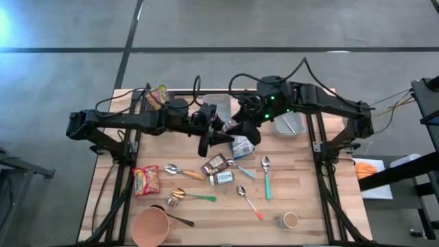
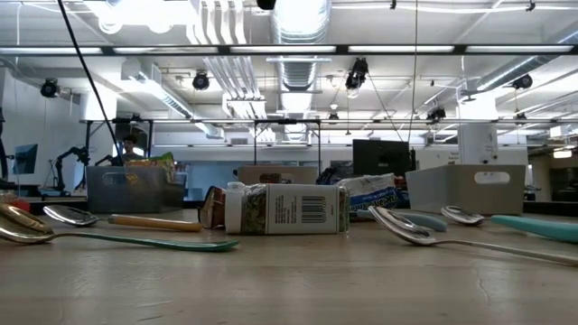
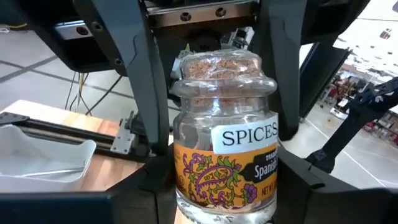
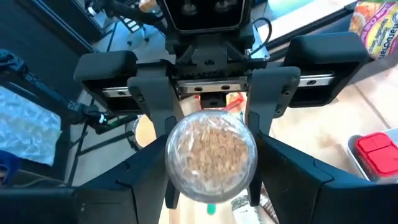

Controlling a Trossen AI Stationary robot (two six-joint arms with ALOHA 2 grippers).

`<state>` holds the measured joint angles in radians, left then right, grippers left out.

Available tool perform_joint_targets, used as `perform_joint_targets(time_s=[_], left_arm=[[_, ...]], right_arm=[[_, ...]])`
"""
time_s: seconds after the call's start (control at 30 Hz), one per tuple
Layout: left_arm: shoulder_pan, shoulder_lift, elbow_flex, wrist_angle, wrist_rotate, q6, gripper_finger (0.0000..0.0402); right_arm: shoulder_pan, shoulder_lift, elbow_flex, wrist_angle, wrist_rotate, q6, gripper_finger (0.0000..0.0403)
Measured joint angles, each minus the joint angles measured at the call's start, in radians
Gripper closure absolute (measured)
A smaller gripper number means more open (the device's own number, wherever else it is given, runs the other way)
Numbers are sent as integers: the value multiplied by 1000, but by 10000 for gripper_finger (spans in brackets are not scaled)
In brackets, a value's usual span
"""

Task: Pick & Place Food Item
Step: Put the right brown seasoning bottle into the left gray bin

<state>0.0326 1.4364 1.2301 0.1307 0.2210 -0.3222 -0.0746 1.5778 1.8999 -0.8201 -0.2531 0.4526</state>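
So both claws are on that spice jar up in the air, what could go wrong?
The spice jar hangs between the left gripper and right gripper above the table. If one lets go early, the glass could drop. It could also land on the packet or spoons below.

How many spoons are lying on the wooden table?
6: wooden-handled and green-handled left, dark-handled by the pink cup, blue-handled centre, teal-handled and orange-handled right. More may be hidden.

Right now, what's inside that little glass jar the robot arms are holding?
The spice jar shows a brownish cork in its top and looks empty just below it. Lower down, its label hides the contents.
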Motion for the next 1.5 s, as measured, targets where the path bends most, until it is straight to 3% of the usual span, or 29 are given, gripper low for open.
perform_joint_targets(time_s=[0.83, 1.23, 1.5], left_arm=[[0, -1, 0, 3, -3, 11, 224], [-1, -1, 0, -111, 80, -22, 224], [-2, -1, 0, -141, 137, -39, 224]], right_arm=[[-8, -17, -1, 32, 7, -4, 177], [-92, -13, -2, -132, -196, -16, 177], [-97, 19, -2, -135, -313, -57, 177]])
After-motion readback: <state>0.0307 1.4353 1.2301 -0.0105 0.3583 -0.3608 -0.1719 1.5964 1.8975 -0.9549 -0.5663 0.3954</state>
